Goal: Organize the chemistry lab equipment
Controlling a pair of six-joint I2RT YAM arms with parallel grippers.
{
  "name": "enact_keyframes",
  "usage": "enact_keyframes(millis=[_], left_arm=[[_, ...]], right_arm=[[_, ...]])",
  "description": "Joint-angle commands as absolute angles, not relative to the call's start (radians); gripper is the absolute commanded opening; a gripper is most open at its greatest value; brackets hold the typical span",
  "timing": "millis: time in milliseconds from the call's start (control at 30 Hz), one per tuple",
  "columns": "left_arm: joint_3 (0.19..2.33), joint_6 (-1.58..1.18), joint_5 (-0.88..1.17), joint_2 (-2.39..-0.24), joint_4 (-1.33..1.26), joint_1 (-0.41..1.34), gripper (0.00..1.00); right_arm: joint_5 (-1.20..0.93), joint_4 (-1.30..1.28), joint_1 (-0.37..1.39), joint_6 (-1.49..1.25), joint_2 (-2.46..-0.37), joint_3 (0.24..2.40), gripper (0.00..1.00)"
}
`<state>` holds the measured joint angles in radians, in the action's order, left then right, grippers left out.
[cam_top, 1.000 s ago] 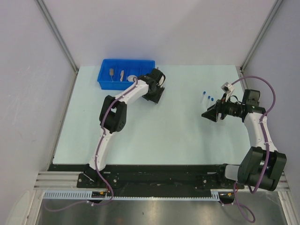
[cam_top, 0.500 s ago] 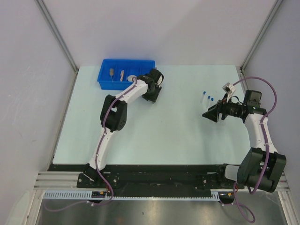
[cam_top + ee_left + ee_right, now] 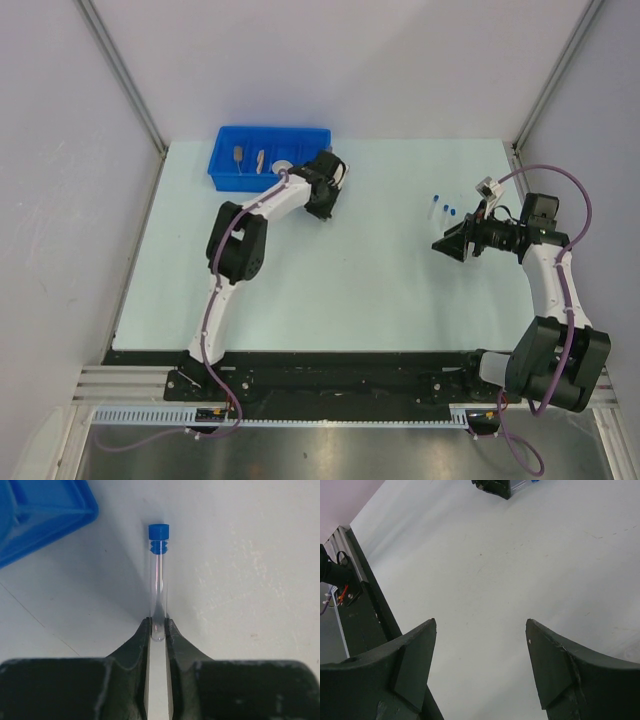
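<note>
Bin (image 3: 225, 172) at the table's (image 3: 350, 290) far left already holds two tools (image 3: 248, 156) and a dish (image 3: 281, 166). Left gripper (image 3: 158, 630), beside the bin's corner, pinches the round end of a capped tube (image 3: 159, 580); right gripper (image 3: 481, 625) gapes empty. Loose tubes (image 3: 443, 208) near the right arm likely remain to be sorted.

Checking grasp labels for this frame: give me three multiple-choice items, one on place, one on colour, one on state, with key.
1. Which part of the clear tube does the left end effector grip? A) capped end B) middle C) rounded bottom end
2. The tube's cap is: A) red B) blue C) white
3. The right end effector is: A) open, holding nothing B) shut on a tube C) shut on tongs
Key: 1 C, tips pinch the rounded end in the left wrist view; 2 B, cap plainly blue; 3 A, only bare table between its wide tips.
</note>
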<state>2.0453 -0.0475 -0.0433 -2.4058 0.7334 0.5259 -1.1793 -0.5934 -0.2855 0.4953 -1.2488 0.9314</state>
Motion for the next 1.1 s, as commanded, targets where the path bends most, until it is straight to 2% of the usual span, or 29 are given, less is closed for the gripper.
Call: enact_keyframes(millis=[0, 300, 533, 767, 933, 1067], left_arm=[[1.873, -0.005, 0.070, -2.269, 0.628, 0.534, 0.12], [1.389, -0.109, 0.305, -1.938, 0.250, 0.584, 0.10], [1.062, -0.233, 0.442, -1.715, -0.069, 0.673, 0.10], [0.948, -0.314, 0.445, -1.554, -0.254, 0.765, 0.10], [0.922, -0.348, 0.423, -1.493, -0.311, 0.817, 0.10], [0.930, -0.363, 0.407, -1.470, -0.321, 0.848, 0.10]], right_arm=[[-1.207, -0.574, -0.291, 0.514, -1.215, 0.927, 0.77], [-1.200, -0.607, -0.259, 0.549, -1.197, 0.919, 0.77], [-1.085, -0.771, -0.106, 0.604, -1.206, 0.969, 0.77], [-1.037, -0.778, 0.040, 0.468, -1.203, 1.051, 0.77], [-1.055, -0.623, 0.057, 0.183, -1.197, 1.058, 0.77], [-1.149, -0.545, 0.057, 0.005, -1.229, 1.060, 0.77]])
